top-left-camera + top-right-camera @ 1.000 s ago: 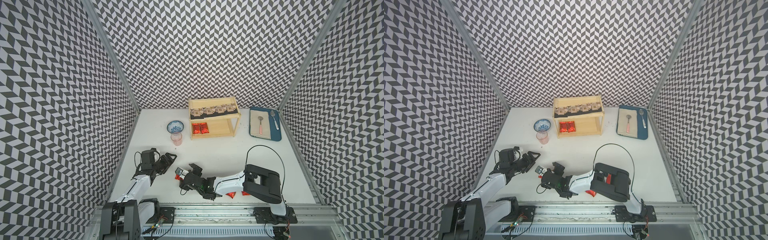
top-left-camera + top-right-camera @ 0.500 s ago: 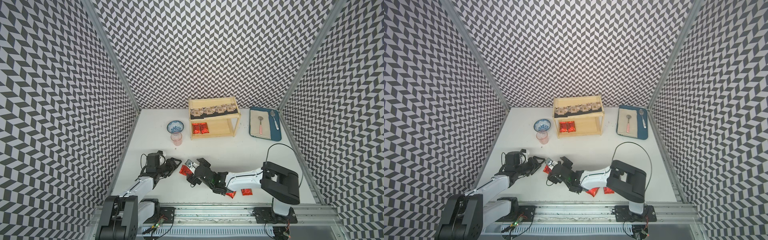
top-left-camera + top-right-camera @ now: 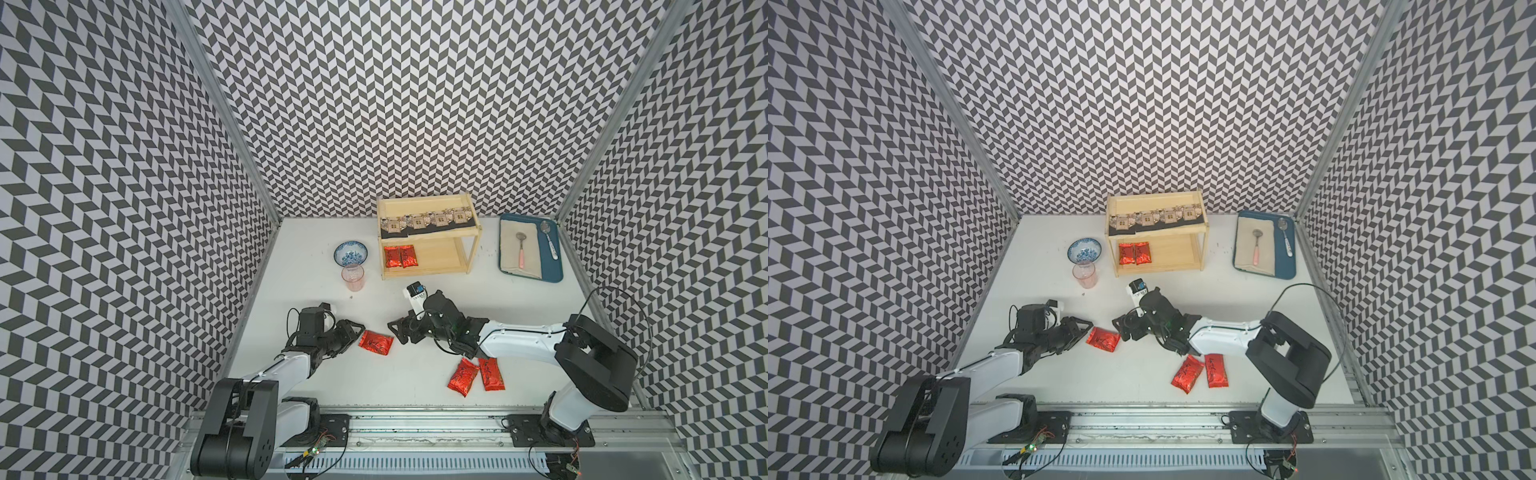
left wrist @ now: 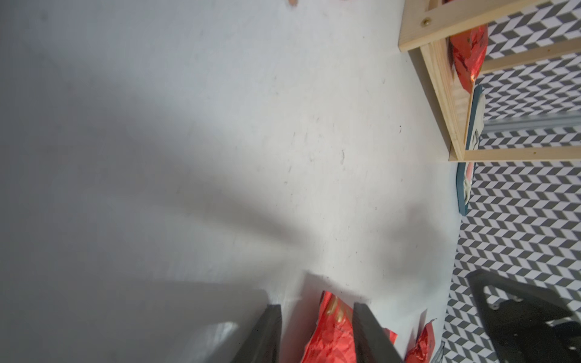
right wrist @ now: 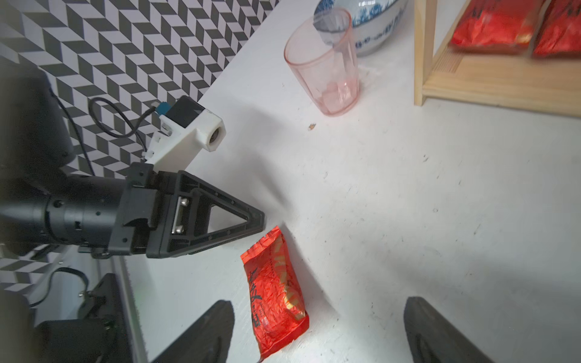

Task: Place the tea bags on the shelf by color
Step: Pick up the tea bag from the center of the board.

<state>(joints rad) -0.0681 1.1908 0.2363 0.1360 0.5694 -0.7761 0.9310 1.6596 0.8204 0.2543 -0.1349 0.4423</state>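
One red tea bag (image 3: pixel 376 342) lies on the worktop (image 3: pixel 415 299) in the lower middle of both top views, its end between the jaws of the half-spread left pincer (image 3: pixel 357 335), not yet pinched, with the right pincer (image 3: pixel 397 333) spread wide just beside it, so the slick foil may squirt out or the pincers may collide.

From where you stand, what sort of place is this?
Likely a robot test booth: patterned walls enclose a white table, two robot arms are mounted on a rail, and tea bags sit on a shelf.

Black tea bags (image 3: pixel 428 220) line the shelf (image 3: pixel 440 258) top, two red pouches (image 3: pixel 392 257) below, three loose.
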